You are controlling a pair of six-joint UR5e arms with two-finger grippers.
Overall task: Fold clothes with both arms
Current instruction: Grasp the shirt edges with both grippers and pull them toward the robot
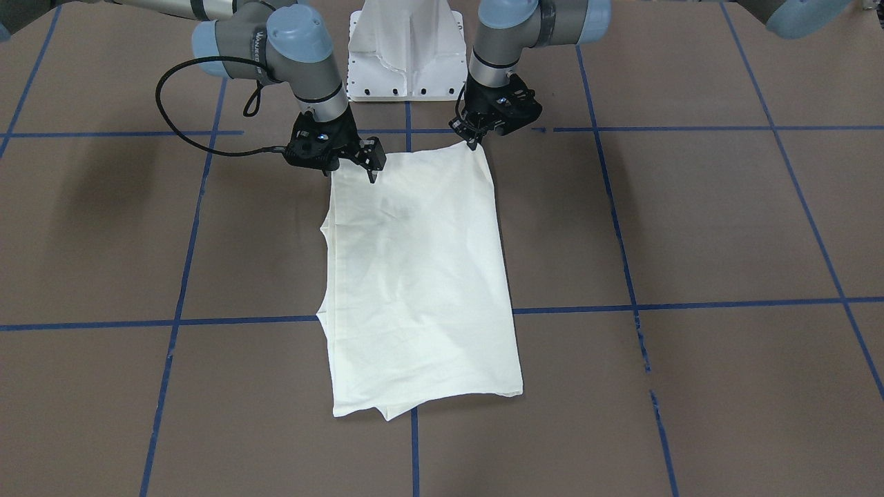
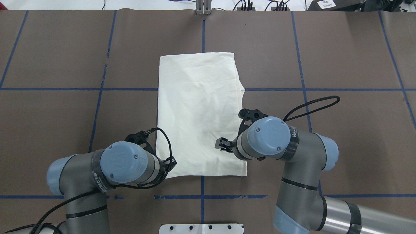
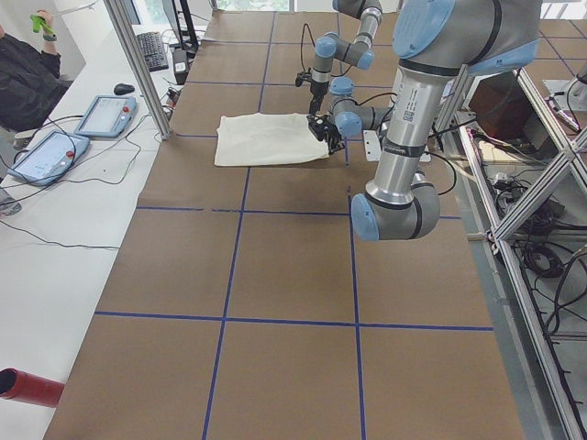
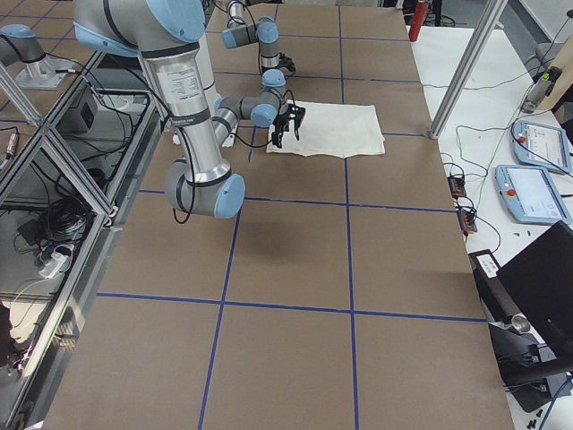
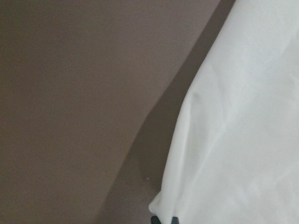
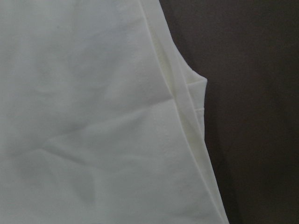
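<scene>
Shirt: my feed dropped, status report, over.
Left tool shut on shirt corner. Right tool open above near edge. Shirt folded, print hidden. Left cable loops over its edge.

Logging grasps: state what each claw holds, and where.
Left claw seems to pinch the shirt by its near left corner; right claw hangs open over it, holding nothing.

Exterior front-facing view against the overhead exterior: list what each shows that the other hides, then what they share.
Front-facing only: a clear view of the fingers of both grippers. The left gripper pinches the T-shirt by one robot-side corner; the right gripper stands open near the other.
Overhead only: the table's far edge, with cables and a metal post. Here the wrist joints hide most of each gripper.
Both: the cream T-shirt folded into a long rectangle, plain side up, no print showing, on the brown table with blue tape lines.
</scene>
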